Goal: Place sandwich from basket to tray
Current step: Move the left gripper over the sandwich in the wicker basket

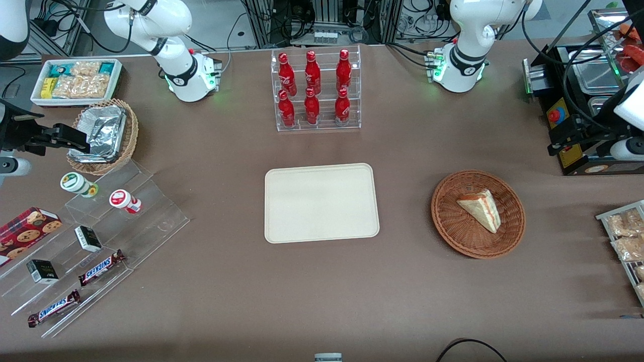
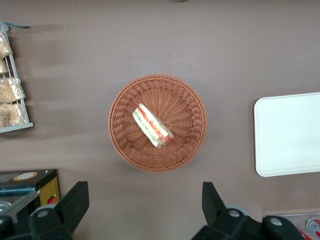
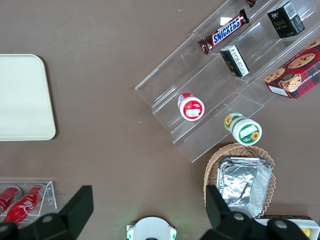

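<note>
A: Where is the sandwich (image 1: 481,208) found?

B: It is seen lying in the reddish-brown basket (image 1: 453,229), at the right of the front frame, a little below mid-height. Its pale bread faces up in the front view, and its red and green filling is shown along the cut edge in the left wrist view (image 2: 152,125). It is touched by nothing but the wicker (image 2: 185,97).

A: And the tray (image 1: 321,202)?

B: It is laid flat at the centre of the front frame, well apart from the basket, with bare brown table (image 1: 402,281) between them. Nothing is carried on it. One rounded end of it is caught in the left wrist view (image 2: 287,135).

A: What is said of the gripper (image 2: 145,205)?

B: It is held high above the table near the basket, with its 2 fingers (image 2: 75,200) spread wide. Nothing is gripped between them. In the front view it is found at the right edge (image 1: 566,136), over the black equipment box (image 1: 573,151).

A: What else is noted?

B: 6 red bottles (image 1: 312,93) are stood in a clear rack above the tray in the front frame. A tan basket of foil containers (image 1: 103,131) is set at the upper left, and snack bars (image 1: 100,267) are laid on clear steps at the lower left.
</note>
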Available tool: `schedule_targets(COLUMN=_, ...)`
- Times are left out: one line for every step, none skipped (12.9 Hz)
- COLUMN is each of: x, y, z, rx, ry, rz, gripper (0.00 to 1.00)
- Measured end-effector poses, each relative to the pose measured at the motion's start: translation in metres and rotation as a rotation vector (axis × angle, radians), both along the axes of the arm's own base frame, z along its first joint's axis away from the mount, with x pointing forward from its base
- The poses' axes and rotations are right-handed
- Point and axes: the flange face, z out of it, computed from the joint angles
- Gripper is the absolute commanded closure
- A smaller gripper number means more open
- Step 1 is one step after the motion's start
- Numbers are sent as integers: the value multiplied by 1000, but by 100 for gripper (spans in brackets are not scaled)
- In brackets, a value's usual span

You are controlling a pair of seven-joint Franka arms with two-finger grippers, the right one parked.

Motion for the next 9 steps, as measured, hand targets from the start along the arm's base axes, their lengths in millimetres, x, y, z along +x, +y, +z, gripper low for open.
schedule_targets(x=-2, y=0, z=2, rx=0, ry=1, rz=0, gripper=0)
schedule_targets(x=-2, y=0, z=2, rx=0, ry=2, rz=0, gripper=0)
schedule_targets(x=-2, y=-1, z=0, rx=0, ry=7, rz=-1, gripper=0)
schedule_targets(x=-1, y=-1, z=-5, rx=1, ry=17, rz=0, gripper=0)
schedule_targets(x=1, y=-1, z=-14, rx=6, ry=31, rz=0, gripper=0)
schedule_targets(x=5, y=0, z=-27, rx=14, ry=45, rz=2, gripper=0)
schedule_targets(x=10, y=0, z=-44, rx=20, ry=51, rz=4, gripper=0)
schedule_targets(x=14, y=1, z=-66, rx=24, ry=54, rz=9, gripper=0)
schedule_targets(x=17, y=1, z=-91, rx=25, ry=53, rz=29, gripper=0)
